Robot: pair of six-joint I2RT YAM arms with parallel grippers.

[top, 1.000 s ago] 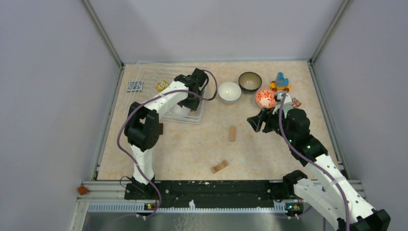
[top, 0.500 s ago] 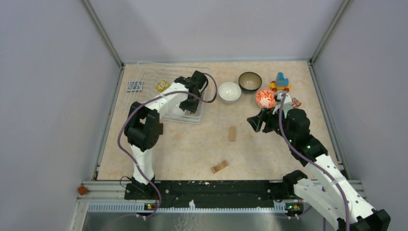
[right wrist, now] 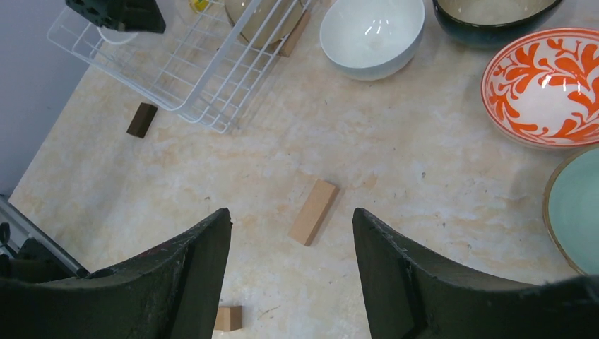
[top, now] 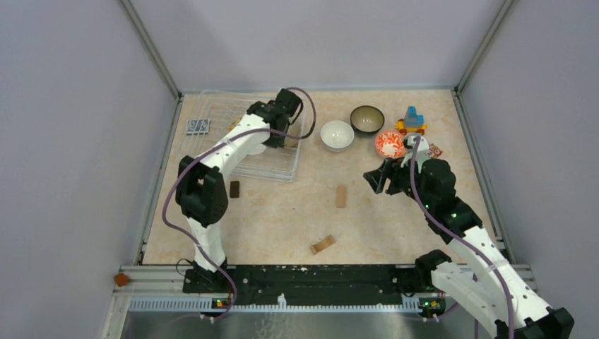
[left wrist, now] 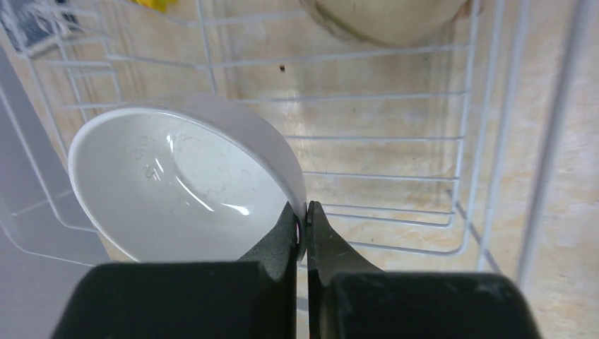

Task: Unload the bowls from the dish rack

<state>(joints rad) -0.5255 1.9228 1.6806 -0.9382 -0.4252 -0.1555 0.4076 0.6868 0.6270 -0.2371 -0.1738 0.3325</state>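
My left gripper (left wrist: 305, 208) is shut on the rim of a white bowl (left wrist: 176, 187), holding it tilted above the wire dish rack (left wrist: 395, 138). A tan bowl (left wrist: 381, 18) lies in the rack beyond it. In the top view the left arm hides the held bowl over the dish rack (top: 212, 113). On the table to the right stand a white bowl (top: 337, 135), a dark bowl (top: 367, 119) and an orange-red patterned bowl (top: 389, 144). A pale-green bowl (right wrist: 576, 212) shows at the right wrist view's edge. My right gripper (right wrist: 291, 212) hangs open and empty above the table.
A tan wooden block (top: 341, 195) lies mid-table, another (top: 323, 244) nearer the front. A dark block (top: 234, 188) sits just in front of the rack. A colourful toy vehicle (top: 411, 120) stands at the back right. A small grey card (top: 198, 126) lies in the left end of the rack.
My left gripper has shut on the white bowl's rim and the arm has lifted toward the back. The dark block in front of the rack has come into sight. The right arm has stayed still.
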